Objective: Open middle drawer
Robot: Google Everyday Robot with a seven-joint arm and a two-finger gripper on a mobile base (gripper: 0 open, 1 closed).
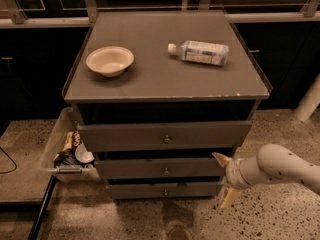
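Observation:
The grey cabinet has three drawer fronts stacked under its top. The middle drawer (150,168) is the mid-sized front, with a small round knob (166,170) at its centre. It stands slightly out, like the top drawer (165,135) above it. My gripper (224,179) is at the lower right, just off the right end of the middle drawer. Its two pale fingers (220,159) are spread apart and hold nothing. The white arm (280,168) comes in from the right edge.
A cream bowl (110,60) and a lying water bottle (200,52) sit on the cabinet top (165,76). A clear bin (61,149) with snack packets hangs at the cabinet's left side. The bottom drawer (162,190) is below. A white post (309,100) stands at right.

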